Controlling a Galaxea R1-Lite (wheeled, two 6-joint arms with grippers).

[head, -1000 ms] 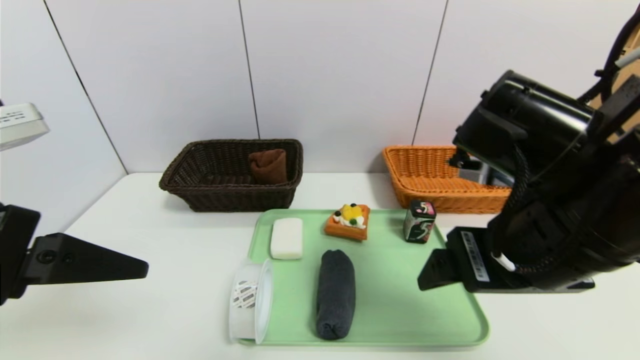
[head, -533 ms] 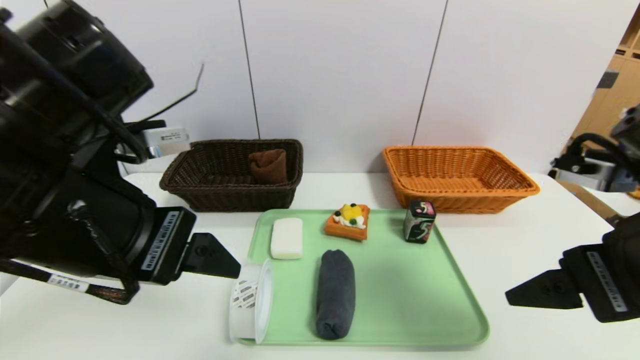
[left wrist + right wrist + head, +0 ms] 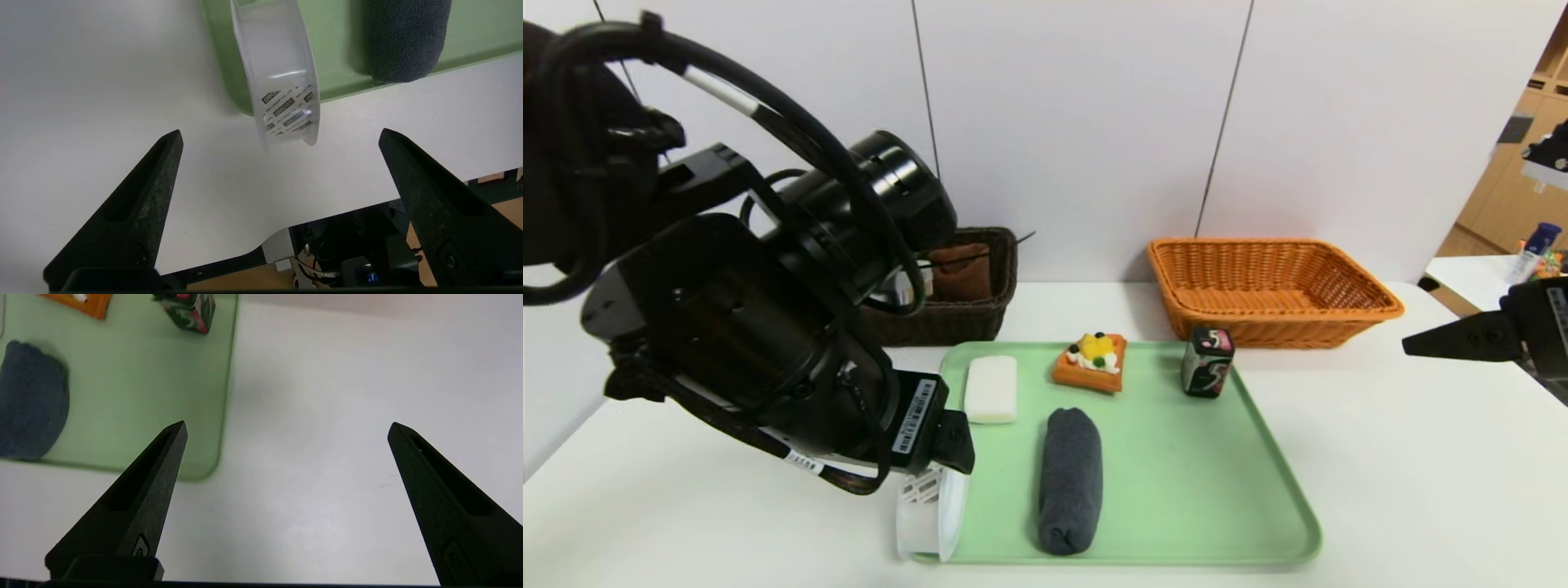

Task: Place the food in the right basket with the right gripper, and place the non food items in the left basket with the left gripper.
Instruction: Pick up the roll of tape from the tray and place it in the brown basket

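Left gripper (image 3: 280, 136), jaws wide apart, is hovering over the round tub (image 3: 929, 514), which is lying on its side, straddling the tray (image 3: 1176, 457) rim at the tray's front-left corner, near the worktop (image 3: 1421, 490) front edge. Risk, as judged: tub is looking thin, slick, free to roll; an off-centre pinch could be squirting it off the front edge. Right gripper (image 3: 286, 428), jaws also apart, is moving up and away w/ nothing held near the right edge.
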